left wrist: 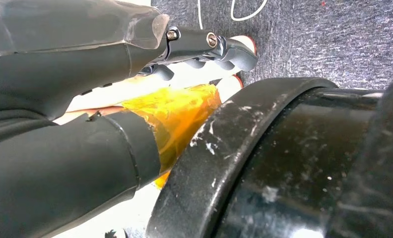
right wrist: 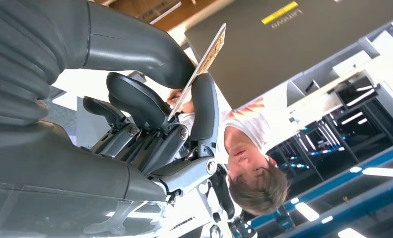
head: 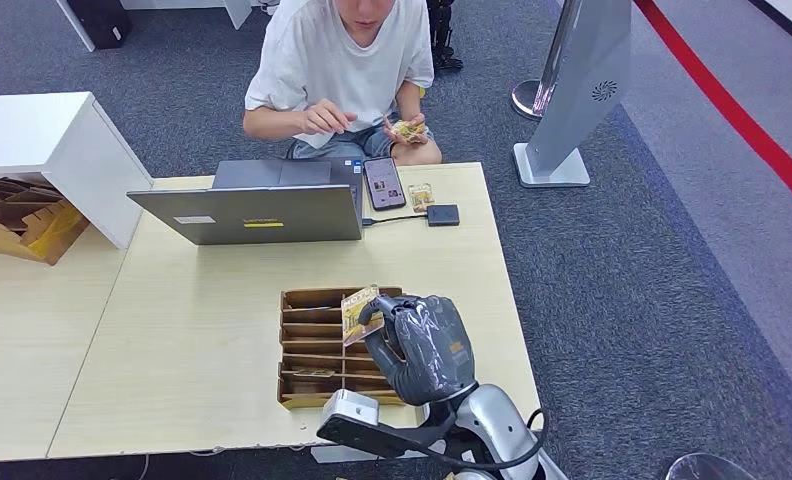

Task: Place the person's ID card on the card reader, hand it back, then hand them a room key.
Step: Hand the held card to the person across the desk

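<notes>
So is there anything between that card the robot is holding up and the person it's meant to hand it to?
Yes. The right hand holds the card over the wooden organizer, and the open laptop stands on the table between it and the person. Passing it right of the laptop looks clearer, though a phone and card reader lie there.

Head view looks down over the table (head: 172, 340) at the seated person (head: 337, 60); right wrist view, close behind its hand (right wrist: 150, 114), faces that person too.

yellowish room key (head: 357, 312) pinched upright in the right robot hand (head: 420, 345), above the slotted tray (head: 312, 350).
</notes>
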### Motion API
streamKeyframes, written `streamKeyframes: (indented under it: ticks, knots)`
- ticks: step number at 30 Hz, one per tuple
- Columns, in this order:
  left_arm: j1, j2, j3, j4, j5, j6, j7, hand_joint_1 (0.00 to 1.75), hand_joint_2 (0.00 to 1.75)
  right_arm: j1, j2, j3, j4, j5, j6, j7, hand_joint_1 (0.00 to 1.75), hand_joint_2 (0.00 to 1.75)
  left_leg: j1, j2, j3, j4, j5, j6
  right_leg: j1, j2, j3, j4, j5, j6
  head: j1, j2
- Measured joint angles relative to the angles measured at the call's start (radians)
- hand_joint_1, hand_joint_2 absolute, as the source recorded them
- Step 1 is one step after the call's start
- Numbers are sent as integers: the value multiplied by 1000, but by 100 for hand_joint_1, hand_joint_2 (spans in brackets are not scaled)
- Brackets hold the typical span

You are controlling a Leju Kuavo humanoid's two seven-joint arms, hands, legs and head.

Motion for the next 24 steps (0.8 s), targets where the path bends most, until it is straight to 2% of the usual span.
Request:
streamKeyframes:
  ticks: [18, 24]
  knots:
    - [2, 0, 0, 0, 3, 8, 0, 0, 0, 11, -21, -5, -126, -5, -43, -40, 175, 175, 0, 0, 0, 0, 0, 0, 0, 0, 0, 0, 0, 0, 0, 0]
    - [2, 0, 0, 0, -3, 6, 0, 0, 0, -12, -27, -13, -160, 6, -51, -42, 175, 175, 0, 0, 0, 0, 0, 0, 0, 0, 0, 0, 0, 0, 0, 0]
